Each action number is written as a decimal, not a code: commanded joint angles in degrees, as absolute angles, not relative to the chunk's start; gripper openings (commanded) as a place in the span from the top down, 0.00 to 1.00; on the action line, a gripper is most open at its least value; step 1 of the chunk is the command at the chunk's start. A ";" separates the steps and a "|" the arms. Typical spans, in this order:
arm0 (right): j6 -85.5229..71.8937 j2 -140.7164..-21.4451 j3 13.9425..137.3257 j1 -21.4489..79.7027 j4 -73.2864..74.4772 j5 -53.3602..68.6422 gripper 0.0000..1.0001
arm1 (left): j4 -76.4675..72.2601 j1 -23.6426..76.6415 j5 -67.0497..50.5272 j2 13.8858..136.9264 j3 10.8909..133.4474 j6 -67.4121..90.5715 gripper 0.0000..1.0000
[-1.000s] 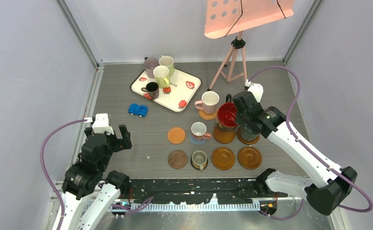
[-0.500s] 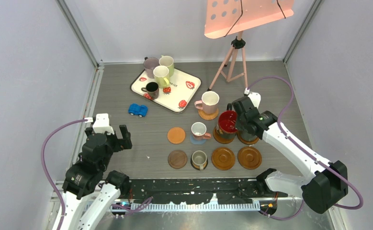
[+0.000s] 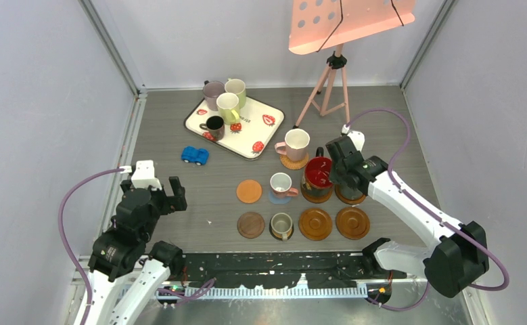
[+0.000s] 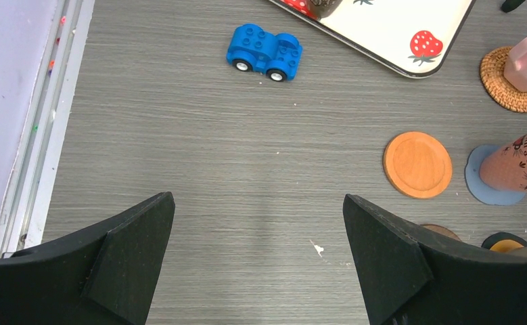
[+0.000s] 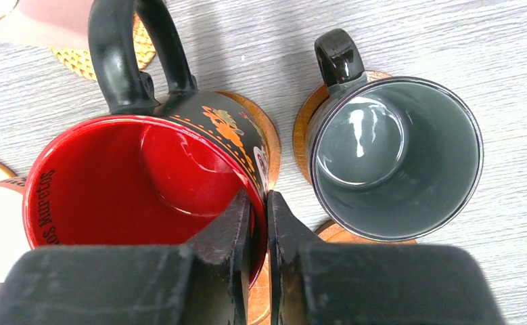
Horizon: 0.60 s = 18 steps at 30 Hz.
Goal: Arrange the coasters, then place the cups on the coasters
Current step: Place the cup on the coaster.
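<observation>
Over the last second we see the right gripper (image 3: 333, 166) come down with the red-inside mug (image 3: 318, 172). It goes from hanging above the glossy brown coaster (image 3: 315, 198), centre-right of the top view, to sitting low on it. In the right wrist view the mug is upright with its handle toward the top of frame, and the coaster's edge peeks out behind it. The jaws are clamped on the mug's rim, 1 finger inside the red wall and 1 outside. We judge the mug seated or very nearly so; actual contact we cannot confirm. Just right of it the grey mug (image 5: 396, 156) stands on its own coaster.

The left gripper (image 4: 257, 203) has not moved. Its jaws are wide apart and empty over the bare worktop (image 4: 179, 135) at lower left of the top view, with the toy car (image 4: 264, 51) ahead.

For the task, this is 1 more cup placed once it is let go.
- Bare coasters, 4 of them: the orange coaster (image 3: 249, 191), the dark wood coaster (image 3: 251, 225), and 2 glossy brown ones (image 3: 315, 223) in the lower row.
- Waiting: 4 cups (image 3: 227, 107) on the strawberry tray (image 3: 250, 132), upper centre.

We judge the next step is to part the jaws and lift straight up, so the inner finger does not drag the rim and tip the mug.
</observation>
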State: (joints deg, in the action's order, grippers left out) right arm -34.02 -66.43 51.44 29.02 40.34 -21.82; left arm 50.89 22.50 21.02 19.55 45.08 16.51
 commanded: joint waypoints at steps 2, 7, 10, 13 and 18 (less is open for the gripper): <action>-34.69 -66.41 54.20 28.57 34.60 -22.54 0.95 | 48.90 22.76 20.56 20.13 45.04 17.05 0.00; -33.91 -67.38 54.00 28.33 33.23 -21.78 0.95 | 48.94 22.76 20.63 20.21 45.05 17.05 0.00; -33.87 -68.14 54.65 28.14 33.59 -21.65 0.95 | 48.96 22.76 20.65 20.21 45.09 17.05 0.00; -33.57 -68.39 55.02 28.00 34.23 -21.70 0.95 | 48.96 22.76 20.65 20.21 45.09 17.05 0.00; -33.25 -68.69 55.94 27.95 35.41 -21.51 0.95 | 48.88 22.76 20.80 20.15 45.09 17.05 0.00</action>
State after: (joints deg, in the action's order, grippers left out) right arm -32.82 -69.67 51.46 28.27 40.34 -21.30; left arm 50.89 22.50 20.95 19.68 45.08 16.51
